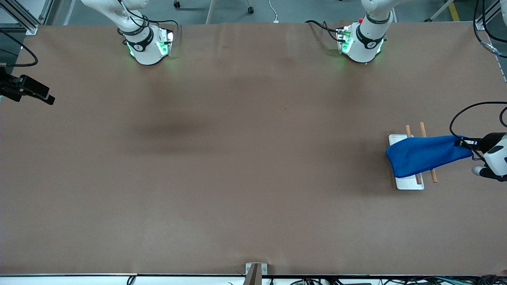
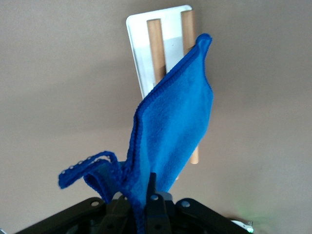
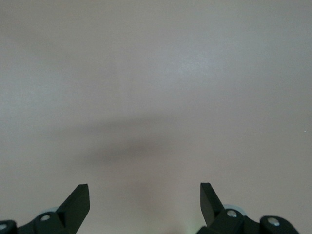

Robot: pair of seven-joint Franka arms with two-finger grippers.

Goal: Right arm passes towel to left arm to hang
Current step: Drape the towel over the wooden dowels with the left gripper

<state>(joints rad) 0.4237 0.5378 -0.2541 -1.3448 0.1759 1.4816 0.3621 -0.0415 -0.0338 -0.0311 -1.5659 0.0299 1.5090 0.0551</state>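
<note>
Towel (image 1: pixel 424 155) — soft, light, limp; left hand (image 2: pixel 146 204) pinches one edge over rack (image 1: pixel 398 139). Right hand (image 3: pixel 145 200) wide open, empty — waiting.

Three cameras: one high over the table, one on each wrist.

The front view looks steeply down from across the table (image 1: pixel 237 166), facing both bases along its top edge, far enough back to take in nearly the whole surface. The left wrist camera peers past its own hand (image 2: pixel 141 204) from close in, down at the towel (image 2: pixel 173 131) and rack (image 2: pixel 165 44); that same towel (image 1: pixel 424 154) and rack (image 1: pixel 410 182) sit at the left arm's end in the front view, with the left hand (image 1: pixel 465 142) beside them, so those two views overlap there. The right wrist camera looks between its hand's (image 3: pixel 145 202) fingers at bare table only, shared loosely with the front view.
</note>
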